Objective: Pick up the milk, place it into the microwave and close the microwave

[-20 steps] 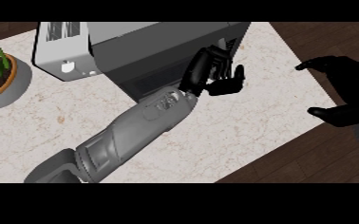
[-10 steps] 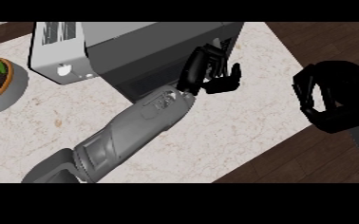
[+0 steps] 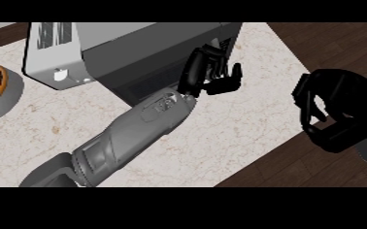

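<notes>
The dark grey microwave (image 3: pixel 154 53) lies across the top of the head view. Its front face is turned toward the counter. My left hand (image 3: pixel 204 75) rests against the front's right end, fingers bent inward and thumb sticking out to the right. My right hand (image 3: pixel 331 111) hovers off the counter's right edge over the dark wood floor. Its fingers are curled inward with nothing visible in them. I see no milk anywhere in this view.
A white appliance (image 3: pixel 52 53) with slots on top stands against the microwave's left side. A plant pot with an orange rim pokes in at the left edge. The pale marble counter (image 3: pixel 237 131) ends in a diagonal edge at the lower right.
My right hand has drifted left toward the counter and its spread fingers have curled in. The left hand has stayed against the microwave front.
</notes>
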`<action>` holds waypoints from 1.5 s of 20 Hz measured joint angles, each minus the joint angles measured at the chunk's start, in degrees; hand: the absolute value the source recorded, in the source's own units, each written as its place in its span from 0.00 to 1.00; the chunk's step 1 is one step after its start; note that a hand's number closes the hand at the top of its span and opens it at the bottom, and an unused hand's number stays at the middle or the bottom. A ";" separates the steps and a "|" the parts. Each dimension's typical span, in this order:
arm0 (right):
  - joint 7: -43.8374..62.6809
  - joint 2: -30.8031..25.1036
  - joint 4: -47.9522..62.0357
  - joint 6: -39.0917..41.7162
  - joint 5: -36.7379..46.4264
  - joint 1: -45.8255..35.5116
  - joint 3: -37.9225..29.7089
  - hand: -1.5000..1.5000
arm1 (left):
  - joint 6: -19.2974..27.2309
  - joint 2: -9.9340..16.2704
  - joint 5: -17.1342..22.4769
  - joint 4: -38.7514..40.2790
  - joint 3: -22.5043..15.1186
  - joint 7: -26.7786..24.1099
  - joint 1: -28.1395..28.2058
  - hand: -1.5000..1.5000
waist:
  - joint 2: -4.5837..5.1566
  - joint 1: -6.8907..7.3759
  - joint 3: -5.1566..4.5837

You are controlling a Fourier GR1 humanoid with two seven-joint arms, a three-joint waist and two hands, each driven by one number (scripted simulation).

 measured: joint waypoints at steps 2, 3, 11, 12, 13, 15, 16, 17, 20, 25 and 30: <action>0.37 0.00 -1.17 0.12 -0.39 0.14 0.47 1.00 | 0.62 0.10 0.16 -0.08 -0.03 -0.24 0.13 1.00 | -0.02 -0.24 0.00; 0.51 0.05 -1.76 0.14 -0.55 0.29 0.72 1.00 | 0.90 0.20 0.27 -0.14 -0.04 -0.33 0.23 1.00 | -0.06 -0.40 0.00; 2.24 -0.57 -5.43 0.82 -1.56 1.65 2.57 1.00 | 4.38 -0.65 1.09 -0.05 0.85 -1.19 0.45 1.00 | 0.04 -0.63 -0.05; 3.00 -0.97 -5.80 1.43 -1.45 2.10 3.53 1.00 | 4.34 -0.77 1.40 -0.15 0.96 -0.63 0.22 1.00 | 0.17 -0.43 -0.05; 3.64 -1.25 -6.17 1.88 -1.37 2.48 4.36 1.00 | 4.01 -1.01 2.49 -0.78 1.78 0.04 0.29 1.00 | 0.44 -0.20 -0.15; 4.44 -1.26 -6.98 2.37 -1.64 3.20 5.64 1.00 | 3.02 -2.01 6.05 -2.25 4.74 1.25 0.93 1.00 | 0.94 0.53 -0.48; 4.74 -1.14 -7.34 2.55 -1.97 3.81 6.26 1.00 | 2.61 -2.65 7.55 -2.73 6.07 1.44 1.18 1.00 | 1.07 0.92 -0.56; 4.98 -0.99 -7.66 2.66 -2.17 4.40 6.85 1.00 | 2.10 -3.20 8.92 -3.14 7.22 1.65 1.35 1.00 | 1.19 1.28 -0.58; 5.61 -0.62 -9.03 2.64 -2.65 6.12 8.24 1.00 | -1.33 -3.44 12.50 -4.43 8.38 1.94 1.84 1.00 | 1.29 2.12 -0.59; 5.78 0.53 -11.77 1.89 -3.06 9.03 9.93 1.00 | -7.54 -3.45 17.06 -4.94 8.49 2.08 2.19 1.00 | 1.04 3.52 -0.49; 5.39 1.74 -14.63 0.58 -2.82 12.17 11.22 1.00 | -13.09 -3.44 19.88 -4.44 7.97 1.23 2.89 1.00 | 0.58 4.91 -0.41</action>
